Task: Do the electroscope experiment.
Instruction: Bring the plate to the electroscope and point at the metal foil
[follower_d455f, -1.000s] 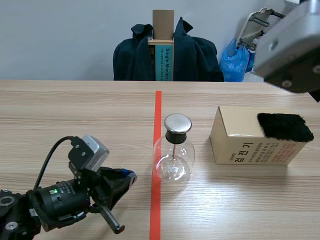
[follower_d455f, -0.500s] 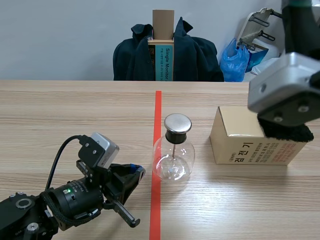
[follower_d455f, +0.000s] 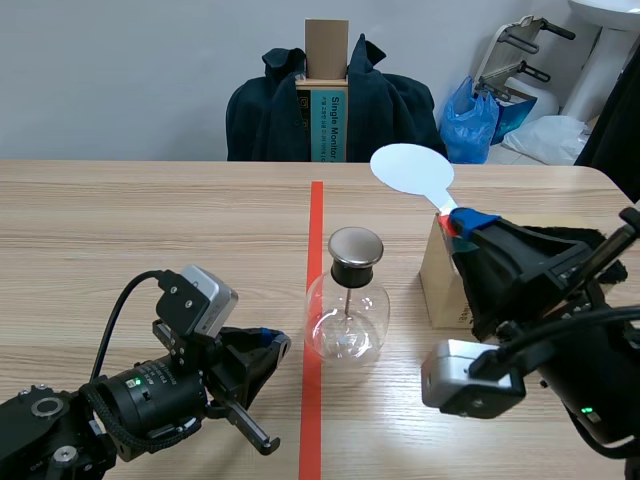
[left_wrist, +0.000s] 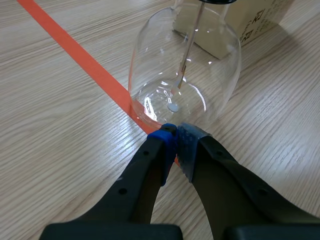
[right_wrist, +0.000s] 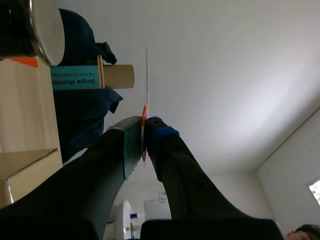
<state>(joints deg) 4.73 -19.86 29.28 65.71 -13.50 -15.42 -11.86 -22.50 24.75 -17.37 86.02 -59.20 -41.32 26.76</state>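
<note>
The electroscope, a clear glass flask with a round metal cap and a rod inside, stands just right of the red tape line. My left gripper is held a little above the table to its left, shut on nothing, its pads nearly at the flask's base. My right gripper is right of the flask, shut on the red stem of a white round paddle that stands above and right of the cap. The right wrist view shows the paddle edge-on between the fingers and the cap beside it.
A tan cardboard box sits right of the flask, largely hidden by my right arm. Across the table stands a chair with a dark jacket, holding a cardboard box. A blue bag is at the back right.
The right arm came down from the upper right and is still well above the table, holding the white paddle up by the flask. The left gripper moved slightly toward the flask earlier, then stayed.
</note>
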